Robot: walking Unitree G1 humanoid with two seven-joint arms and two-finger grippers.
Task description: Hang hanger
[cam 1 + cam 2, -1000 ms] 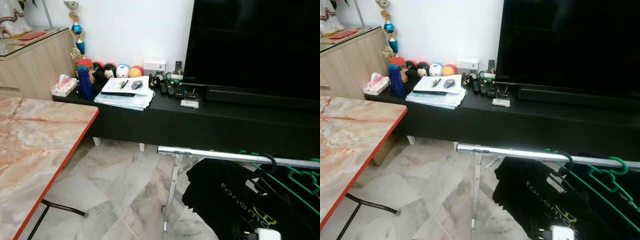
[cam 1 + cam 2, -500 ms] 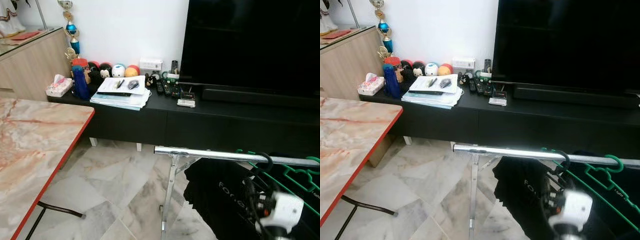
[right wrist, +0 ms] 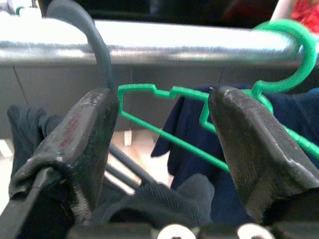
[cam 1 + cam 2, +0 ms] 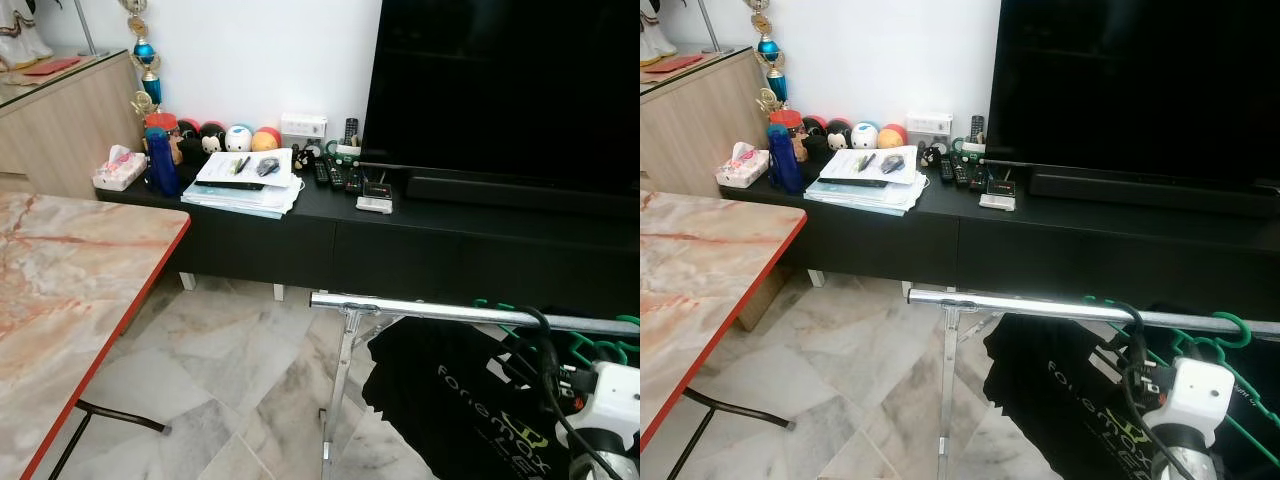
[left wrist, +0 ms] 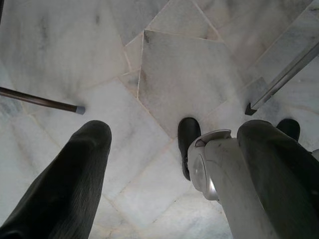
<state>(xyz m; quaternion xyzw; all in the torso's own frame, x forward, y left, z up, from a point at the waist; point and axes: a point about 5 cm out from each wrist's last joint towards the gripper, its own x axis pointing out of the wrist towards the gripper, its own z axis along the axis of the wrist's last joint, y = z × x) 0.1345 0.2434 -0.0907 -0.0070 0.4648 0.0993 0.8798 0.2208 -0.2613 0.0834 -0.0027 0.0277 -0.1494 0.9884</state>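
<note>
A silver clothes rail (image 4: pixel 420 310) runs across the lower right. A black hanger's hook (image 4: pixel 1129 321) sits over it, carrying a black printed shirt (image 4: pixel 450 390). Just right of it hangs a green hanger (image 4: pixel 1230 330), also hooked on the rail. My right arm's white wrist (image 4: pixel 612 398) is below the rail, beside the black hanger. In the right wrist view my right gripper (image 3: pixel 162 104) is open just short of the rail (image 3: pixel 174 45), with the dark hook (image 3: pixel 79 20) beyond one finger and the green hanger (image 3: pixel 294 40) beyond the other. My left gripper (image 5: pixel 174 149) hangs open over the floor.
A marble table with a red edge (image 4: pixel 150 290) fills the left. A low black TV console (image 4: pixel 420 240) with a large TV (image 4: pixel 500 90), papers (image 4: pixel 245 180) and remotes stands behind the rail. The rack's metal leg (image 4: pixel 340 390) drops to the tiled floor.
My right wrist has risen into view from the bottom edge and moved right, towards the green hanger. The black hanger stays hooked on the rail.
</note>
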